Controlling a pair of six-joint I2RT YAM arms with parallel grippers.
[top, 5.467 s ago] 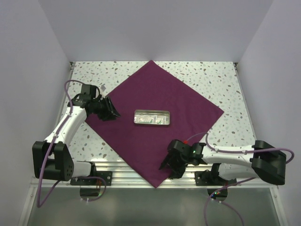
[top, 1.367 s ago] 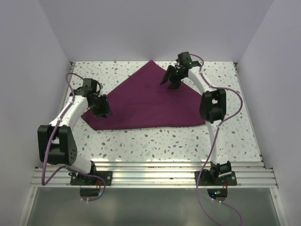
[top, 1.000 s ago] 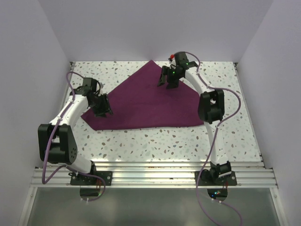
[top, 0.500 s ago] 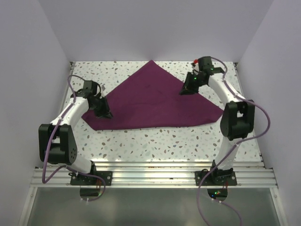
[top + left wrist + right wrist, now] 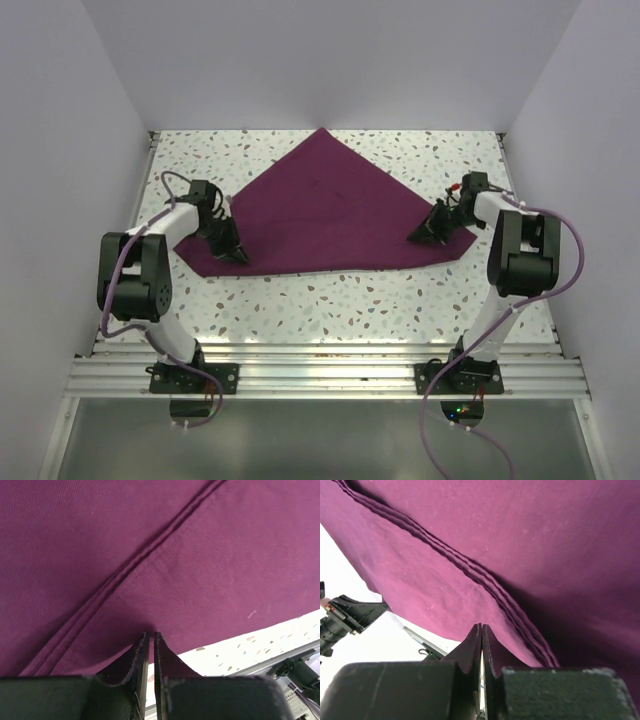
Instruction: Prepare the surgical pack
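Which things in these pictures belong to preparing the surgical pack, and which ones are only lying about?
Belong to the job:
- cloth, folded into a triangle
- left fingers, at its left corner
- right fingers, at its right corner

Only there:
- table
- metal rail, at the near edge

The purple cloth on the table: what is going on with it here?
Two robot arms work on the purple cloth, which lies folded into a triangle on the speckled table. The left gripper is at its left corner, the right gripper at its right corner, both with jaws closed at the edge. Whether they pinch it is unclear.
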